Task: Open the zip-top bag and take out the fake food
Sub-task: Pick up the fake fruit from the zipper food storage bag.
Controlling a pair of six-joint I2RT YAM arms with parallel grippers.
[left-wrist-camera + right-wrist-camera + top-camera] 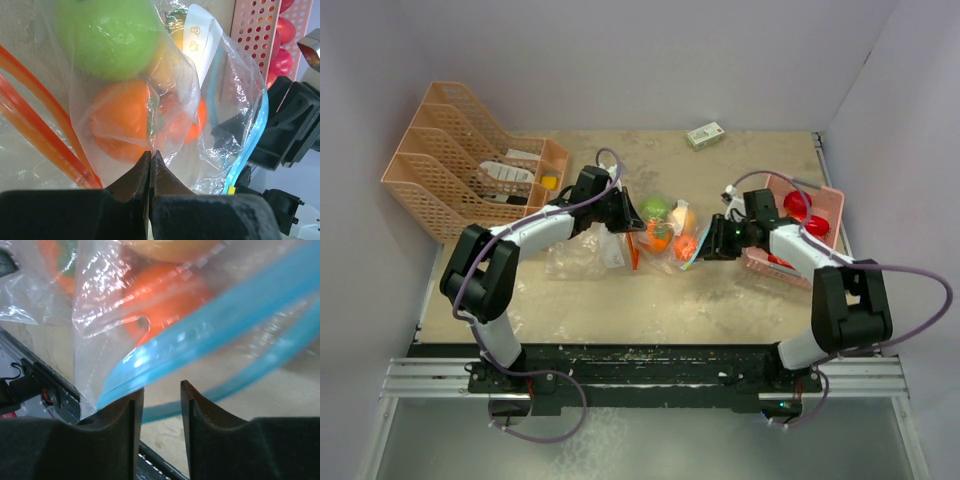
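Plastic bag (235, 100) of fake food (117, 117) just beyond left gripper (150, 156), tight on its film; right gripper (161, 387) narrowly apart.

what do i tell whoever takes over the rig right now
left pincer: shut on the bag's clear film.
right pincer: open, jaws apart at the blue zip, not gripping.
bag sits mid-table, green apple and oranges inside.
done: zip looks parted; red apples lie in the basket.
to do: pull out the remaining fruit.
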